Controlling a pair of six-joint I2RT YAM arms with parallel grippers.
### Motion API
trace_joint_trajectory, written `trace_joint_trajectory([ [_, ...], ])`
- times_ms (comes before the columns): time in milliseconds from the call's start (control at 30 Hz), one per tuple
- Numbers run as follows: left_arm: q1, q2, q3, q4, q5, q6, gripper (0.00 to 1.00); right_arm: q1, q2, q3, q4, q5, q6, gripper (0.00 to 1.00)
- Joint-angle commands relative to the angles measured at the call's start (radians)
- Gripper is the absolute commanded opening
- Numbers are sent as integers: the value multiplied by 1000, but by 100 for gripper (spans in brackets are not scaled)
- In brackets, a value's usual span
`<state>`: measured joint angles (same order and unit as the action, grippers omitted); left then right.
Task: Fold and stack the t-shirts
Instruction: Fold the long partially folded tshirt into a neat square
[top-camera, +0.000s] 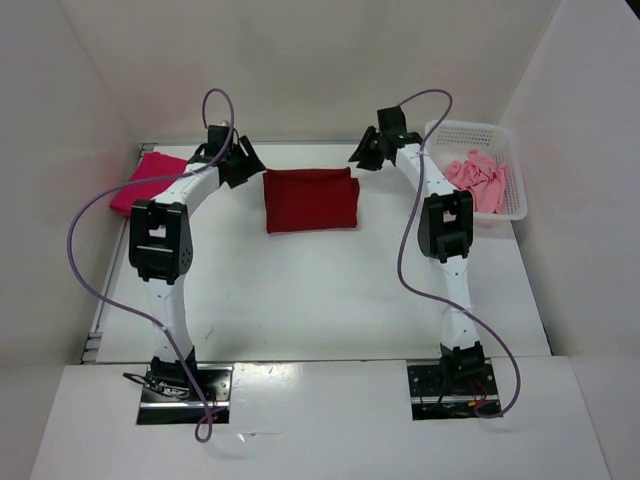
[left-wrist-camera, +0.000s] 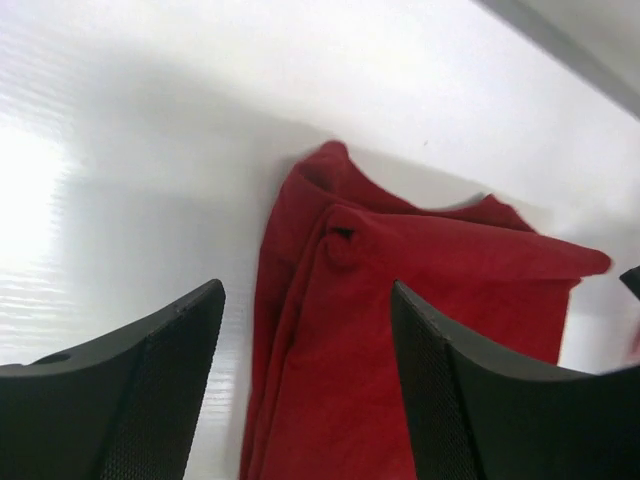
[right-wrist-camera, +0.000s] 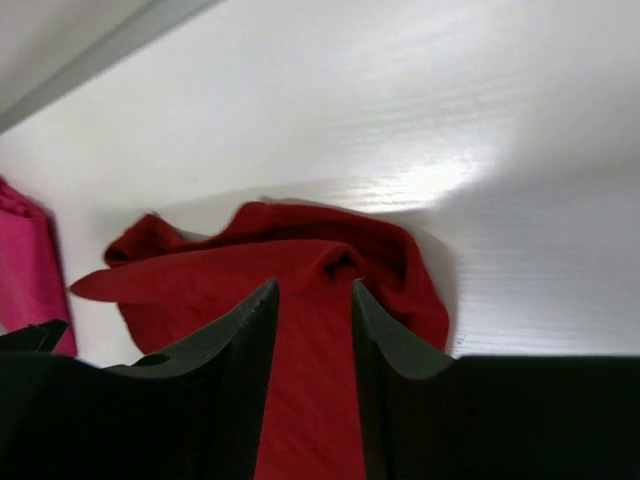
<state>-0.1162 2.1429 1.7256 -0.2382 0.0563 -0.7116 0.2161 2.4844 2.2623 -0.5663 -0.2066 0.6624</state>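
Lying folded near the middle of the counter's (top-camera: 320, 300) far edge, the dark red t-shirt (top-camera: 311, 199) still has its far edge up in the air. The left pincer (top-camera: 240, 160) is hovering wide and empty at its far left corner, the right pincer (top-camera: 368, 150) more narrowly parted at its far right. Both should be rising straight up, I judge, without snagging the fold.

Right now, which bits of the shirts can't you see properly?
1. Top view: the crimson-magenta shirt has its right side hidden under the left arm.
2. Left wrist view: the dark red shirt is cut off by the bottom edge and the left gripper.
3. Top view: the pink shirt in the basket is too small to see how it lies.
4. Right wrist view: whether the right gripper touches that dark red shirt is unclear.
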Motion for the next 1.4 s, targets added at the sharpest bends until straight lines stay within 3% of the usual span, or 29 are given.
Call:
trace_joint_trajectory([
  [0, 13, -116, -21, 76, 17, -14, 75, -4, -63, 92, -37, -13, -40, 41],
  [167, 4, -193, -208, 150, 95, -29, 75, 31, -257, -203, 61, -13, -61, 42],
  [233, 4, -232, -331, 190, 125, -42, 75, 41, -338, -359, 146, -43, -61, 28],
  [267, 4, -232, -356, 191, 125, -42, 75, 42, -347, -394, 163, -62, -52, 22],
  [300, 4, -232, -369, 191, 137, -42, 75, 51, -348, -432, 163, -83, -52, 9],
  [333, 4, -219, -394, 191, 157, -42, 75, 51, -348, -447, 163, -112, -52, 5],
  [433, 4, -151, -403, 192, 262, -42, 76, 92, -360, -516, 172, -112, -63, 0],
  [533, -5, -112, -396, 207, 252, -31, 76, 121, -360, -543, 190, -123, -75, 0],
  [833, -5, -84, -411, 217, 273, -22, 76, 121, 16, -45, 66, -264, -84, 1],
  [1067, -14, -25, -390, 185, 283, 21, 72, 121, 345, 434, -142, -217, -52, 0],
  [1200, -14, -2, -371, 175, 283, 21, 66, 121, 415, 731, -188, -255, -11, 1],
  [1367, -14, 31, -350, 204, 283, 21, 59, 121, 345, 810, -282, -240, -35, 14],
])
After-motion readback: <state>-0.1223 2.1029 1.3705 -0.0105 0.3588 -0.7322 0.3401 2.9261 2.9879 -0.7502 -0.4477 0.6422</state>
